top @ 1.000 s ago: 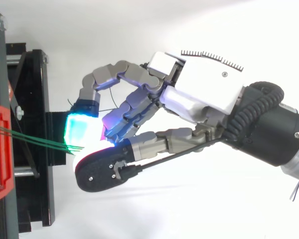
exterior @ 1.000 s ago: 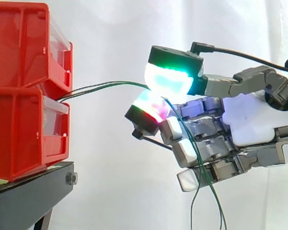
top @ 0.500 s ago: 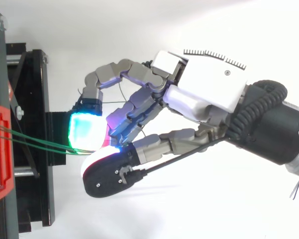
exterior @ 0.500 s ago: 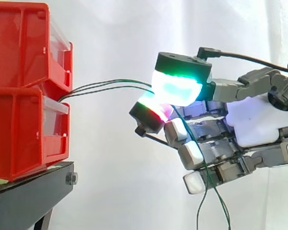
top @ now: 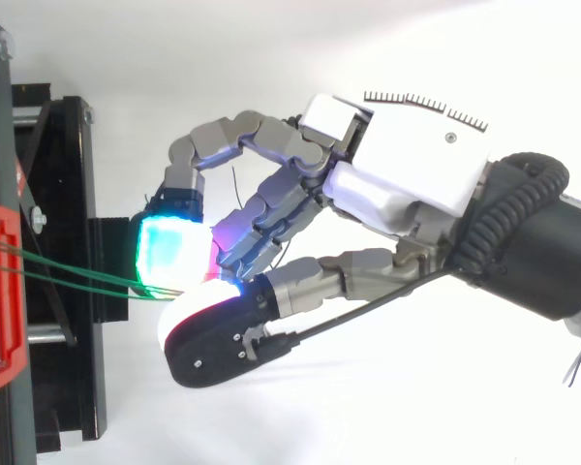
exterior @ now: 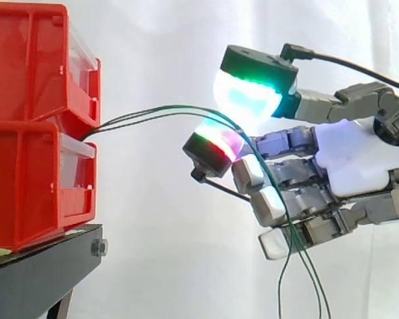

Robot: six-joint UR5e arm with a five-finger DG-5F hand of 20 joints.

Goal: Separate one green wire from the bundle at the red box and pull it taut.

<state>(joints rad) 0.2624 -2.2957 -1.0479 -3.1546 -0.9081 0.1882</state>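
Side view: stacked red bins (exterior: 26,133) sit on the black stand (exterior: 40,266) at 9 o'clock. The green wires (exterior: 139,115) exit between the bins and run toward 3 o'clock into the robot hand (exterior: 352,159). Two glowing pads (exterior: 246,100) pinch them, apparently more than one wire. The loose ends hang toward 6 o'clock.

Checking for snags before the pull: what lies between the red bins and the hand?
In the side view, the green wires cross that gap, running from the red bins to the hand that pinches them; otherwise it is bare.
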